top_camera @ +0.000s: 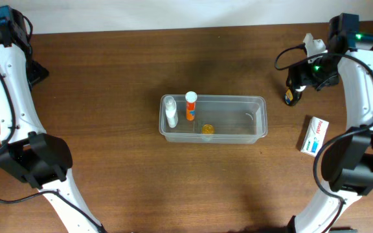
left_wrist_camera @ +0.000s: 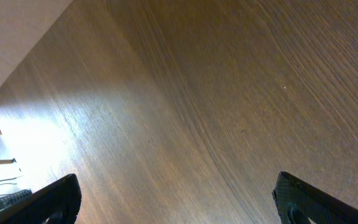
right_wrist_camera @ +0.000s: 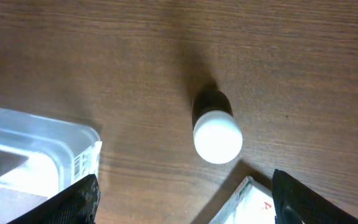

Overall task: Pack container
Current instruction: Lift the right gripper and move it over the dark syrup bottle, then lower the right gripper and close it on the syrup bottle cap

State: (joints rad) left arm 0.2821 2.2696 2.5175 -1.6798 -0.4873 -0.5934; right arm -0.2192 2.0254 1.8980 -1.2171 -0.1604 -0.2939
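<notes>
The container (top_camera: 259,103), a clear shallow tub, sits mid-table; its corner shows in the right wrist view (right_wrist_camera: 48,140). Inside it at the left end stand a white bottle (top_camera: 170,111) and an orange-labelled bottle (top_camera: 190,105), with a small yellow round thing (top_camera: 207,129) near the front wall. A small dark bottle (top_camera: 290,98) with a white cap (right_wrist_camera: 217,138) stands on the table right of the container. My right gripper (top_camera: 296,82) hovers over it, open (right_wrist_camera: 185,202), nothing between its fingers. My left gripper (top_camera: 36,72) is far left, open (left_wrist_camera: 179,202) over bare wood.
A white carton with blue and red print (top_camera: 314,136) lies at the right, near the dark bottle; its corner shows between the right fingers (right_wrist_camera: 247,205). The back edge of the table runs along the top of the overhead view.
</notes>
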